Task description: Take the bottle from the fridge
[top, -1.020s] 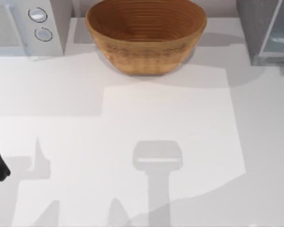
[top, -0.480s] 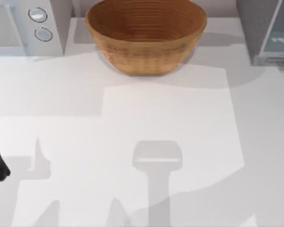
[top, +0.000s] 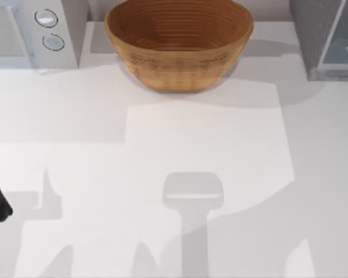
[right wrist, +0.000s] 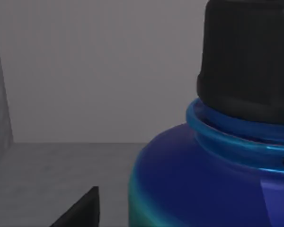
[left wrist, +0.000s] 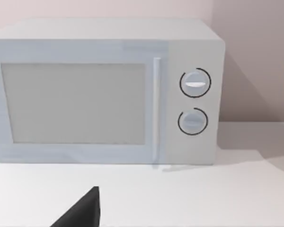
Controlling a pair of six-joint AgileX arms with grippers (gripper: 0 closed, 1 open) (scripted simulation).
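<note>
Right wrist view — bottle [right wrist: 203, 189] close before right gripper [right wrist: 78, 210].

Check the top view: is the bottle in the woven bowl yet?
No, the woven bowl holds nothing; the bottle sits against grey walls in the right wrist view.

The bottle [right wrist: 213, 156] is cut off by the right wrist view's edges, so its lower body is not visible. In the top view, the fridge [top: 327, 37] and the microwave [top: 29, 32] are cut off at the picture's edges.
</note>
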